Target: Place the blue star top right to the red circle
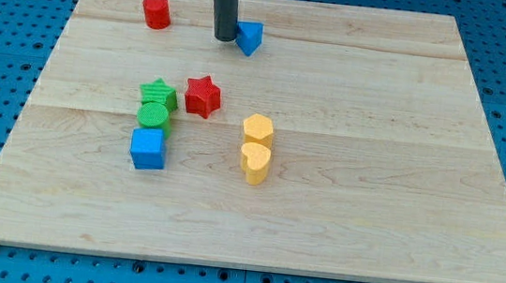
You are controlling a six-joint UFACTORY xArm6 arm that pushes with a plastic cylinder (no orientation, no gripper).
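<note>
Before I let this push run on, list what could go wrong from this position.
1. My tip sits right against the left side of the small blue block, so a push from here would likely drive it toward the view's right, away from the red cylinder.
2. The blue block lies near the board's top edge; an upward shove could slide it off.
3. Its shape looks pointed, so it may spin off my tip.

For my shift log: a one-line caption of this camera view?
My tip touches the small blue block's left side, right of the red cylinder, on the wooden board.
</note>
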